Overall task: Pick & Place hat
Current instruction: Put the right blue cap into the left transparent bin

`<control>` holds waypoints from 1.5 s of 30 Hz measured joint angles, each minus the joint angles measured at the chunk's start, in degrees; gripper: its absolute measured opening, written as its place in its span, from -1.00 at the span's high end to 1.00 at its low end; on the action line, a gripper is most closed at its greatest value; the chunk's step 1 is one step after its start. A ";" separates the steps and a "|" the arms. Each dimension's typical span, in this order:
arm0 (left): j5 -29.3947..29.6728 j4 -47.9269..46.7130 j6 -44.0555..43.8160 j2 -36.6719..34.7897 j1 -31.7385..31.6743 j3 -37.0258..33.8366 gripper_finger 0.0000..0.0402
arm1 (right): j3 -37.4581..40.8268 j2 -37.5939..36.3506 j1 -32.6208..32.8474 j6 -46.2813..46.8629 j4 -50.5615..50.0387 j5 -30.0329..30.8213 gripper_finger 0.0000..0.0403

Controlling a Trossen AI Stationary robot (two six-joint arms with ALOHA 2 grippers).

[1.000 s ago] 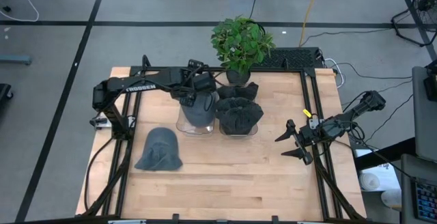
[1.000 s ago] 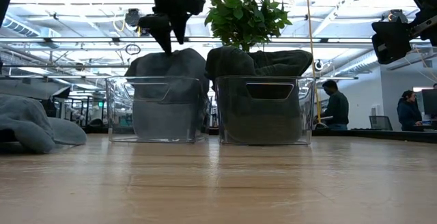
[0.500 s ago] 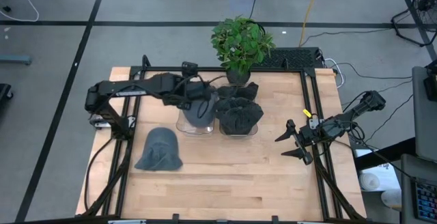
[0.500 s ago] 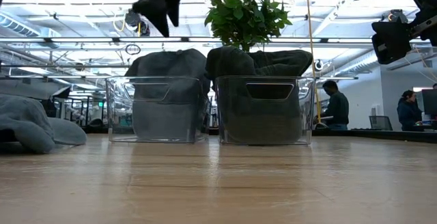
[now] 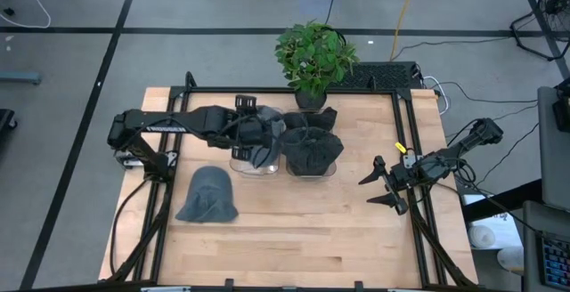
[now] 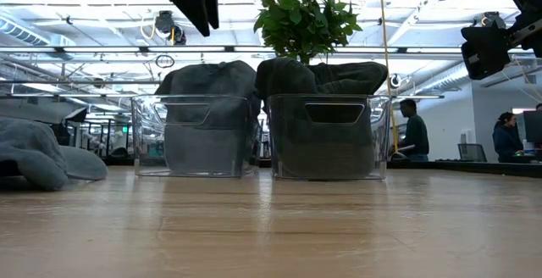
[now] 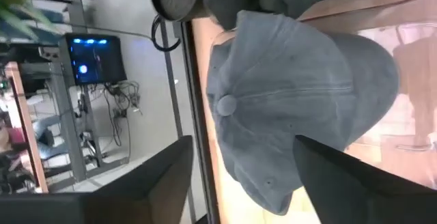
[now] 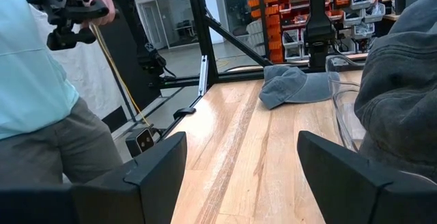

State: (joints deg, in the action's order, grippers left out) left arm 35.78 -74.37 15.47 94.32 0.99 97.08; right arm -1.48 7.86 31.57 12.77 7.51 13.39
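The left gripper [image 5: 264, 142] is found raised above the left clear bin [image 6: 193, 134], its fingers spread wide and nothing held between them; in the low view it [image 6: 200, 7] hangs well clear of the bin's contents. Directly beneath it a grey hat [image 7: 300, 101] is seen resting crown-up in that bin, its top button visible in the left wrist view, and it stands heaped above the bin's rim in the low view [image 6: 207, 81]. Just beside this bin, on the side away from the left arm's base, a second clear bin [image 6: 329, 136] is filled with dark hats [image 5: 311, 147]. A further grey hat [image 5: 207, 195] lies on the wooden table [image 5: 294, 239], near the left gripper and toward the table's front edge. A potted plant [image 5: 313, 56] stands behind the bins. The right gripper [image 5: 381, 188] is held idle near the table's right edge, well apart from the bins, fingers wide apart and empty. A person [image 8: 41, 101] is visible beside the table in the right wrist view.
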 joint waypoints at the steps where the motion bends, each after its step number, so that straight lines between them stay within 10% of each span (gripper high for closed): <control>1: -0.01 0.03 -0.17 0.00 -0.24 -0.02 -0.23 | -0.01 0.00 0.02 -0.01 0.00 0.00 -0.33; 25: -7.36 22.87 4.72 0.02 -8.76 -22.95 0.96 | -0.02 0.00 0.00 -0.02 0.00 0.00 -0.33; 45: -7.66 33.94 11.92 -0.10 -10.29 -30.74 0.86 | -0.02 0.00 0.00 0.00 0.00 0.00 -0.33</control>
State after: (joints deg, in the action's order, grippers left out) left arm 28.12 -40.43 27.39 94.23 -9.30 66.34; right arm -1.50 7.86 31.57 12.77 7.51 13.39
